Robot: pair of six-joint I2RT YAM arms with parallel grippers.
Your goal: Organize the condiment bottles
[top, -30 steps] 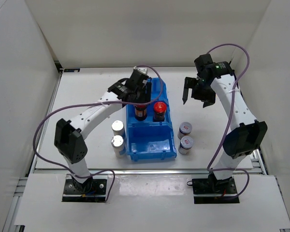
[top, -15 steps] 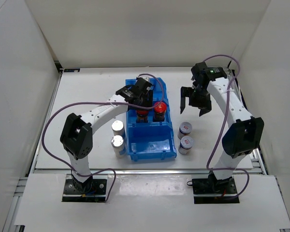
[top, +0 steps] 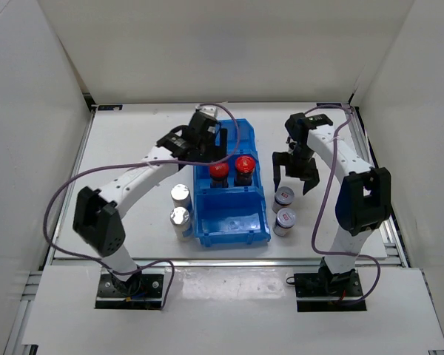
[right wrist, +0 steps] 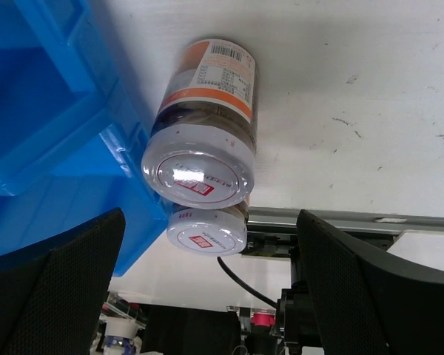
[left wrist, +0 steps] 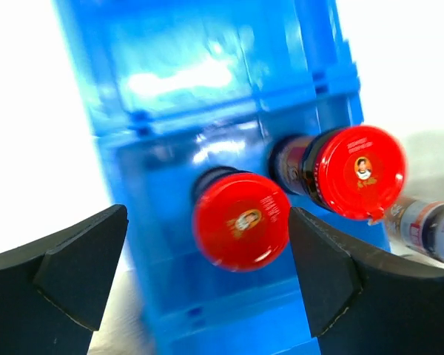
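- L arm: left claw (left wrist: 206, 229) spread wide, nothing in it. Hangs over the mid compartment of the blue bin (top: 244, 132), above the left red-cap bottle (top: 219, 170). Wrist view: that cap shows btwn the two fingers w/ a gap each side, no contact.
- R arm: right claw (top: 292, 177) also wide open, holding nothing. Points down over the far grey-lid bottle (top: 283, 196), just right of the bin. Wrist view: lid sits btwn the fingers, clear gaps both sides.
- Red caps: left one and the right red-cap bottle (top: 243, 164) stand upright side by side in the bin's mid compartment, close together; can't tell if touching.
- Grey lids: far one and the near grey-lid bottle (top: 286, 217) stand upright on the tabletop (top: 133, 148), right of the bin, one behind the other. Both near the bin wall. Red mark on each lid, orange label on the far one's body.
- Silver tops: far silver-top bottle (top: 180, 194) and near silver-top bottle (top: 180, 216) upright on the tabletop, left of the bin, one behind the other, outside it.
- Bin sits mid-tabletop btwn the two arms, long axis running near to far.
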